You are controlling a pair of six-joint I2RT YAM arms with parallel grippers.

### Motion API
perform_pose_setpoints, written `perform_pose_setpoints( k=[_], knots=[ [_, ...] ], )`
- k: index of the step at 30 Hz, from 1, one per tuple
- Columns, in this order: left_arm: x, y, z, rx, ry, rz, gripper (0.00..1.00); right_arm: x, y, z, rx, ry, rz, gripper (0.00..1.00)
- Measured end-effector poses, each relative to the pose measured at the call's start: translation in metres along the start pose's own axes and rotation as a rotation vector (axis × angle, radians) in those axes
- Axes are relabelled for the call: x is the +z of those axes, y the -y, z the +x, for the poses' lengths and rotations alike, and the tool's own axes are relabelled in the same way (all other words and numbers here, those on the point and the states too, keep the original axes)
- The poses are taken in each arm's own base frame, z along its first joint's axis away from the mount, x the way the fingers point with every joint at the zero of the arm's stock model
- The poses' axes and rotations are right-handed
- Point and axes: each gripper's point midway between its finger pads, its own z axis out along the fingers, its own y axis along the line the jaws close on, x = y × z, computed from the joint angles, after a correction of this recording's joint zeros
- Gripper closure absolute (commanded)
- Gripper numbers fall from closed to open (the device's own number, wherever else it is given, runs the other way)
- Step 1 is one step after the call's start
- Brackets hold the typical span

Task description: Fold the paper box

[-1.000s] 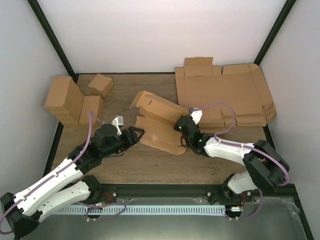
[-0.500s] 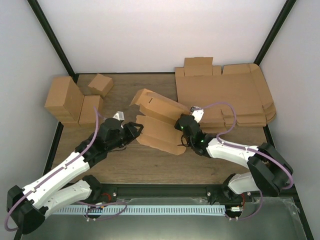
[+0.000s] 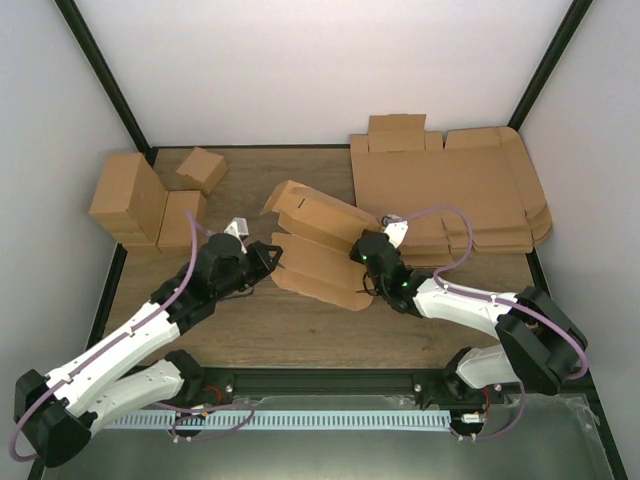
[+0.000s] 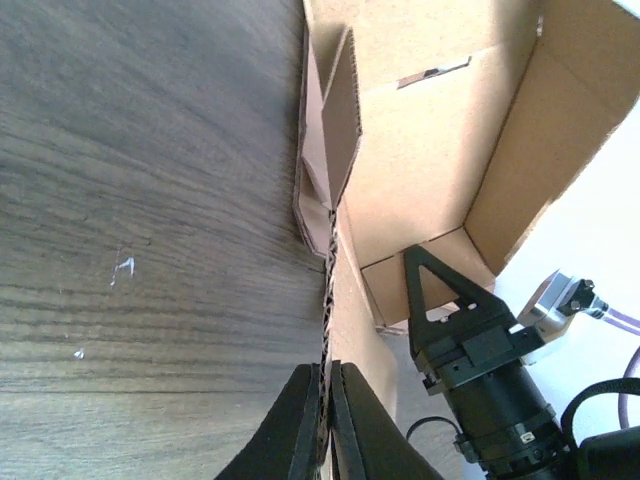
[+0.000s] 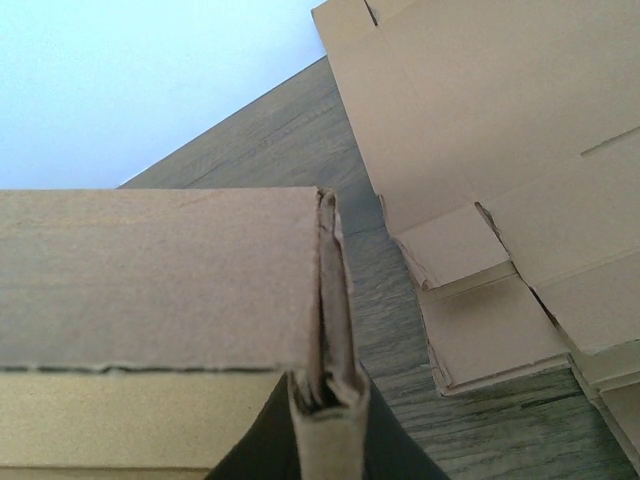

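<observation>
Left wrist — left fingers (image 4: 288, 430) pinching paper box (image 4: 420, 170) edge, right fingers (image 5: 385, 450) likewise

**One high overview, two close wrist views**

The top external camera sits above and behind the left arm (image 3: 130, 345) and right arm (image 3: 470, 300). It faces the back wall (image 3: 320, 70) and is far enough to take in the whole counter (image 3: 300, 325).

The left wrist camera looks along the left pincer (image 4: 325, 375), well above the wood.

The right wrist camera peers past the right pincer (image 5: 325, 400) toward the stack of flat sheets (image 5: 500, 120).

All three views share the paper box (image 3: 315, 255). The left wrist view also catches the right pincer.
</observation>
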Motion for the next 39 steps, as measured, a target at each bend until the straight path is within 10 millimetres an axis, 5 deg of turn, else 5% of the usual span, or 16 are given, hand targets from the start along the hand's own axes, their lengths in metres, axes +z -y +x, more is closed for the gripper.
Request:
perform_pose_setpoints(
  k=[4,12,15,20,30,39],
  knots=[
    [-0.001,0.007,-0.003,0.015,0.002,0.015,0.96,0.0,0.001,0.001,0.005,-0.004,0.005,0.93],
    [-0.006,0.018,-0.016,0.152,0.023,-0.037,0.96,0.0,-0.002,0.013,0.013,-0.062,-0.027,0.28],
    [-0.009,0.027,-0.026,0.238,0.039,-0.062,0.96,-0.004,-0.003,0.025,0.015,-0.104,-0.077,0.16],
    [-0.007,0.036,-0.035,0.391,0.028,-0.115,0.96,-0.017,0.005,0.048,-0.022,-0.202,-0.137,0.1],
    [0.01,0.021,-0.028,0.646,-0.093,-0.236,0.96,-0.065,-0.02,0.061,-0.116,-0.332,-0.413,0.06],
    [0.022,0.014,-0.023,0.774,-0.17,-0.273,0.96,-0.085,-0.022,0.064,-0.118,-0.445,-0.523,0.08]
  ],
)
